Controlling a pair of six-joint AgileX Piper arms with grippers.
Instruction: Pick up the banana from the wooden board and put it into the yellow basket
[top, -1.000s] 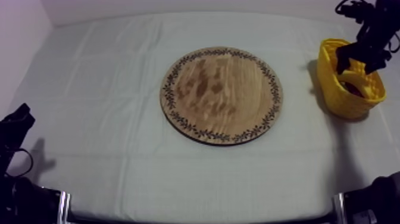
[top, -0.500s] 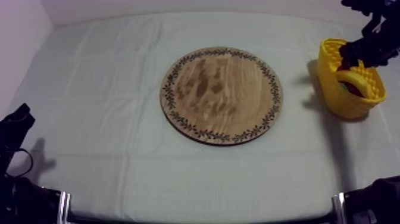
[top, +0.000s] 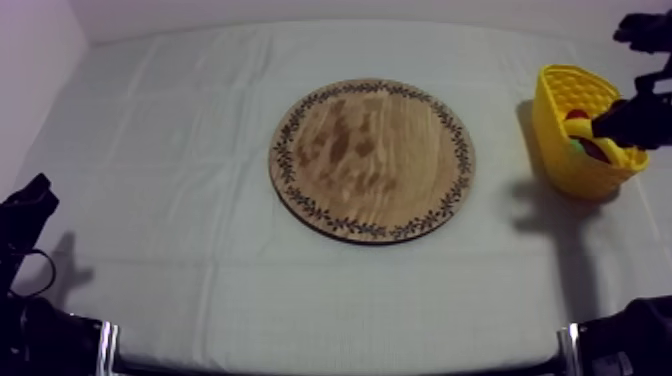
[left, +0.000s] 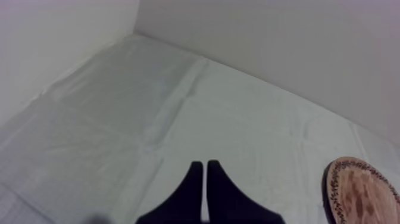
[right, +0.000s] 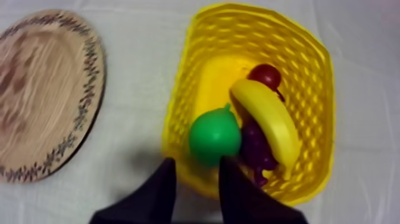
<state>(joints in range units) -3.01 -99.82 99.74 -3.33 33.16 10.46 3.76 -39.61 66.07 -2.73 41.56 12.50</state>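
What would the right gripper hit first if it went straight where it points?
Probably the green pear in the yellow basket, just ahead of the right gripper; the basket's near rim might come first.

you have a matt, grained round wooden board, a yellow lattice plastic basket, a smooth yellow banana, and creased matt grey-white cloth.

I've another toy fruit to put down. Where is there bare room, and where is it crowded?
The wooden board is bare, and so is the cloth between it and the left gripper. The yellow basket is crowded: banana, pear, grapes, small red fruit, right gripper above it.
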